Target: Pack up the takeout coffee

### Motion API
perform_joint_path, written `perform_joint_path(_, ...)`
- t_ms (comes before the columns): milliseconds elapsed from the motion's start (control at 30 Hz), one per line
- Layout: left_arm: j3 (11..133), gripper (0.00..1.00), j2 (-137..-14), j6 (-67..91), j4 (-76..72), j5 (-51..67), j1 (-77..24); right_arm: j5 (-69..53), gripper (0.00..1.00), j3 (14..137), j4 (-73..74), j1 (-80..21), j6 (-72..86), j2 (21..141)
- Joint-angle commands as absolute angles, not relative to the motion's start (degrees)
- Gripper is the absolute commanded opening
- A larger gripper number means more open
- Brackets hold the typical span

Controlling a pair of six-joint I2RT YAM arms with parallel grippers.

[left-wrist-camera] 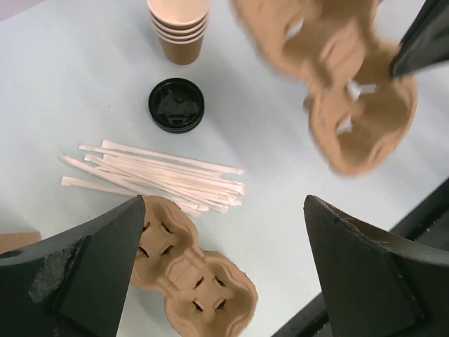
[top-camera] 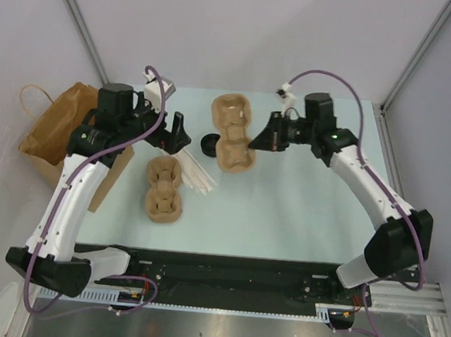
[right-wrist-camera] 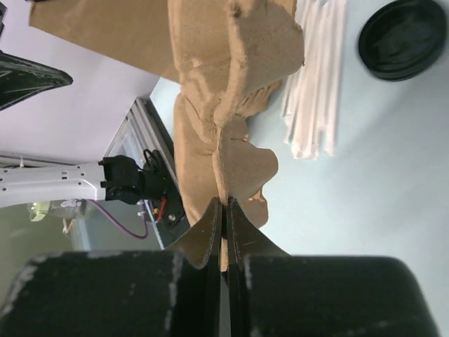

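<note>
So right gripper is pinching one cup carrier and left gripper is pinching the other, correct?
Not quite. The left gripper is open and empty: the left wrist view shows its fingers spread above the other carrier on the table. The right gripper does pinch one cup carrier.

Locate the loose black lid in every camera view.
Top external: black lid mid-table, just left of the far cardboard carrier.
Left wrist: upper middle, below the cup stack.
Right wrist: top right corner.
Shared landmark: white straws beside it.
</note>
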State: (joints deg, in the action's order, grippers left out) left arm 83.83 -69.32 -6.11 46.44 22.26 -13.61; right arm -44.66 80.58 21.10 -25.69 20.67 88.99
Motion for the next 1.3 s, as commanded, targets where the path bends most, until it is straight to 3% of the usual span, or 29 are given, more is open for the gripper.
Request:
perform_joint_path(0,84.38,0.99,-64.43,-7.47,48.34,28.29,-12.92,-51.15,0.0,77.79,29.87,-18.3,12.4,80.18)
perform_joint_path(167,83.23,0.99,-62.41,-4.66,50.98,35.67,-9.33,-55.63,0.0,72.87,42.34,-0.46,3.02,74.54)
perform_joint_path(333,85.07,0.99,-59.5,-6.94,53.96,35.24,-7.39,-54.76,0.0,70.32,61.47,14.22,-17.64,74.35)
perform_joint_path(500,85.96,1.0,-58.45,-9.93,57.83,34.02,-5.63,-54.14,0.0,69.35,70.39,28.11,-31.36,76.72)
perform_joint_path(767,86.48,1.0,-57.74,-13.1,59.85,31.82,-5.01,-43.95,0.0,69.61,74.36,21.72,-36.75,81.73)
perform_joint_path(1167,94.83,0.99,-61.34,-14.41,67.84,27.95,2.54,-40.61,0.0,69.7,57.84,15.82,-24.79,96.23)
perform_joint_path(1267,97.81,0.99,-62.49,-16.6,71.26,27.6,5.97,-39.64,0.12,69.7,56.78,15.29,-24.43,98.6)
